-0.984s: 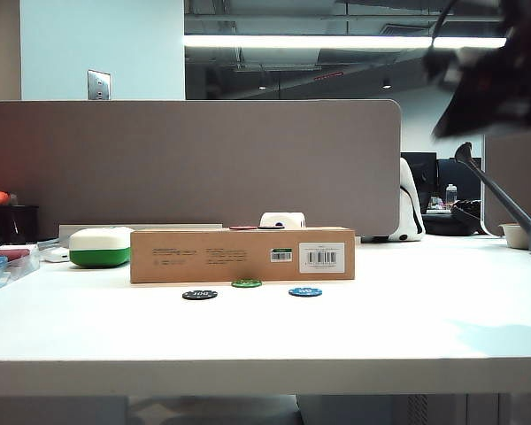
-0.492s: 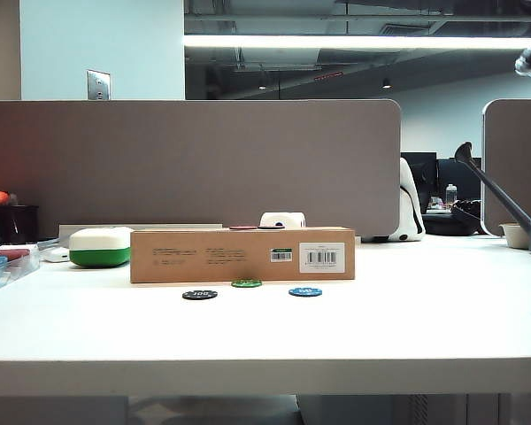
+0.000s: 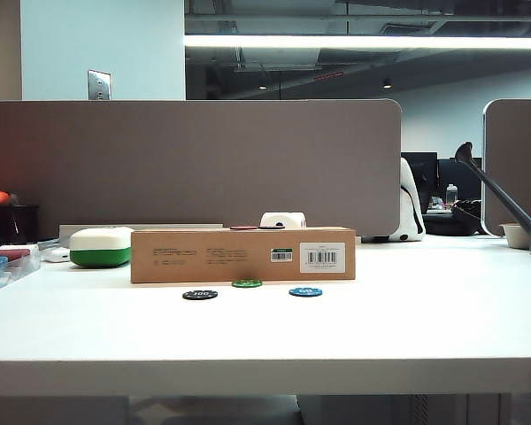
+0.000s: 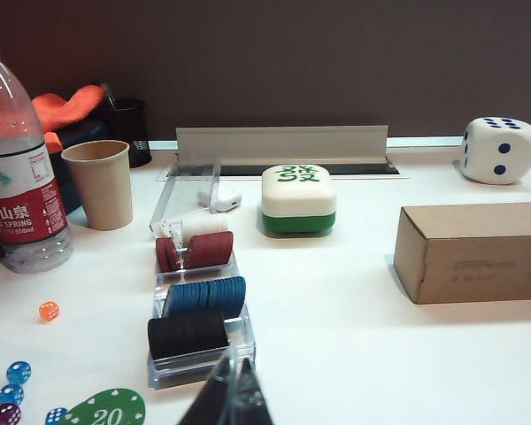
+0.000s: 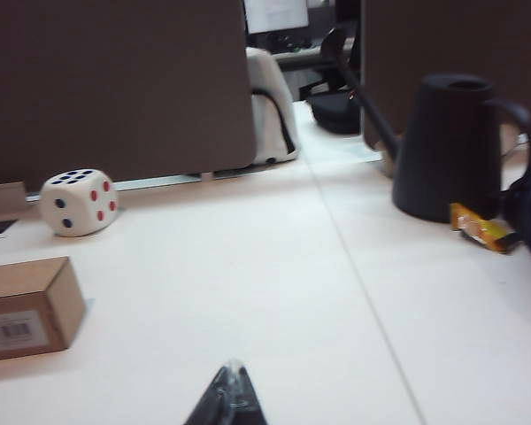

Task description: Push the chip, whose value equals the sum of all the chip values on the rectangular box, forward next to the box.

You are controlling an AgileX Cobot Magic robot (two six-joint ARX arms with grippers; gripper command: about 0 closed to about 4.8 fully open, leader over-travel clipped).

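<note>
Three chips lie in a row on the white table (image 3: 425,328) in front of the rectangular box (image 3: 242,255): the green chip (image 3: 246,283) in the middle, just beside the box's front face, a black chip marked 100 (image 3: 199,295) to its left and a blue chip (image 3: 305,291) to its right, both a little nearer the camera. One white barcode label and one small green sticker sit on the box front. One white-and-green rounded case (image 3: 100,246) stands left of the box. One large white die (image 5: 78,202) rests behind the box. One clear rack (image 4: 197,310) holds four chip stacks: white, red, blue, black. The left gripper (image 4: 231,403) hovers near that rack, fingers pressed together, holding nothing. The right gripper (image 5: 228,400) hangs over bare table right of the box, fingers likewise together and empty. One black watering can (image 5: 451,146) stands beyond.
</note>
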